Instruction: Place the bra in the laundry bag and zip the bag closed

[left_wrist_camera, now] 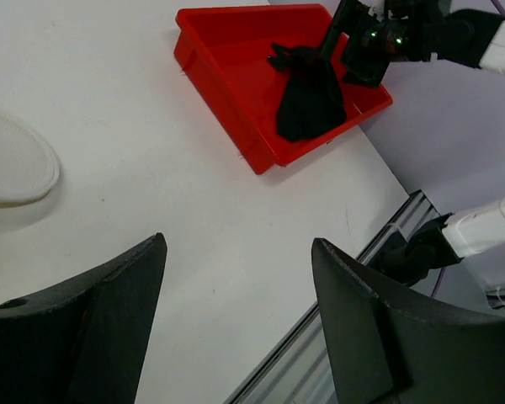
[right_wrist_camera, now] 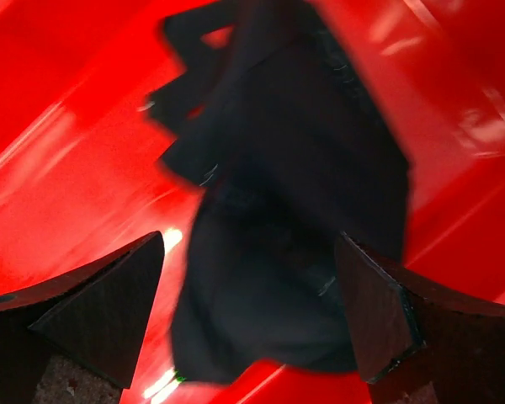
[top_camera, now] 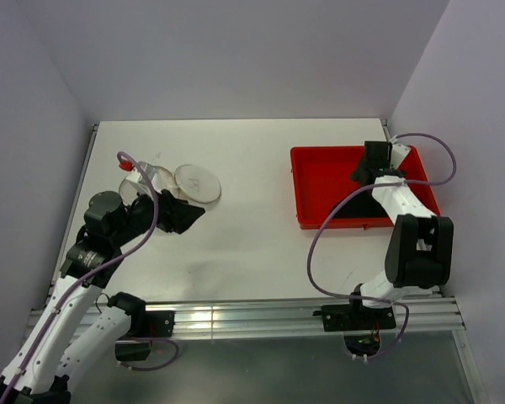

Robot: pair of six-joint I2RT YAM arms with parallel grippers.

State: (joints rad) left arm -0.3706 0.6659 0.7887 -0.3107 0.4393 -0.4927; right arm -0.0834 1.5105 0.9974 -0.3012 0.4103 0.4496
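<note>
The black bra (right_wrist_camera: pixel 295 210) lies crumpled in the red bin (right_wrist_camera: pixel 67 101). My right gripper (right_wrist_camera: pixel 248 286) is open just above it, one finger on each side, and holds nothing. From above, the right gripper (top_camera: pixel 374 162) hangs over the far part of the bin (top_camera: pixel 316 172), and my arm partly hides the bra (top_camera: pixel 349 209). The white mesh laundry bag (top_camera: pixel 139 183) stands at the left with its round lid (top_camera: pixel 197 182) flipped open beside it. My left gripper (top_camera: pixel 183 215) is open and empty just in front of the lid. The left wrist view shows the lid's edge (left_wrist_camera: pixel 13 164) and the bra (left_wrist_camera: pixel 311 97).
The red bin (left_wrist_camera: pixel 236 76) stands at the table's right side, close to the right wall. The table's metal front rail (top_camera: pixel 252 316) runs along the near edge. White walls close in the left, back and right.
</note>
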